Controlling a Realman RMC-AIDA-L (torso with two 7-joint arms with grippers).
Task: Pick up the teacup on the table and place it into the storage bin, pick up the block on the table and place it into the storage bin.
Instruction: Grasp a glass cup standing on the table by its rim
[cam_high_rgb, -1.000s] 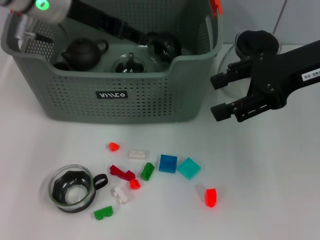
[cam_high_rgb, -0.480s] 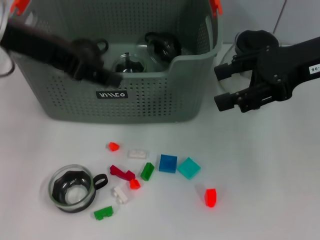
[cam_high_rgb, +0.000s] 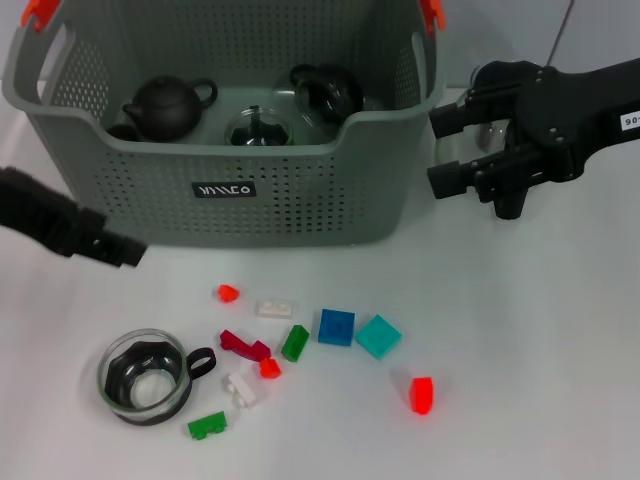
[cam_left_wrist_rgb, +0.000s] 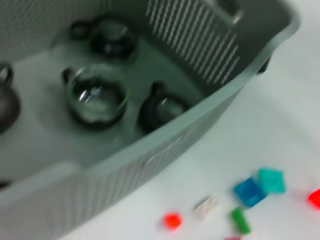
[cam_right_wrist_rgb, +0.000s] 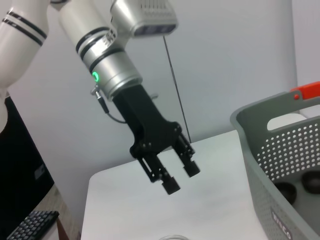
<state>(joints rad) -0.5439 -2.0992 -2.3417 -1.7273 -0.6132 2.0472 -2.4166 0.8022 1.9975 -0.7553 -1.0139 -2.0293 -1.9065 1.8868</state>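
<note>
The teacup, clear glass with a black handle, stands on the white table at the front left. Several small blocks lie to its right, among them a blue one, a teal one and a red one. The grey perforated storage bin stands behind them and holds a dark teapot and glassware. My left gripper hangs left of the bin's front, above and behind the teacup. In the right wrist view it is open and empty. My right gripper is open and empty beside the bin's right wall.
A round glass pot with a black lid stands behind my right gripper. The left wrist view looks down over the bin's rim onto the blue block and teal block.
My left arm has come out from over the bin and swung down to the left front of it. My right gripper has shifted slightly back.
</note>
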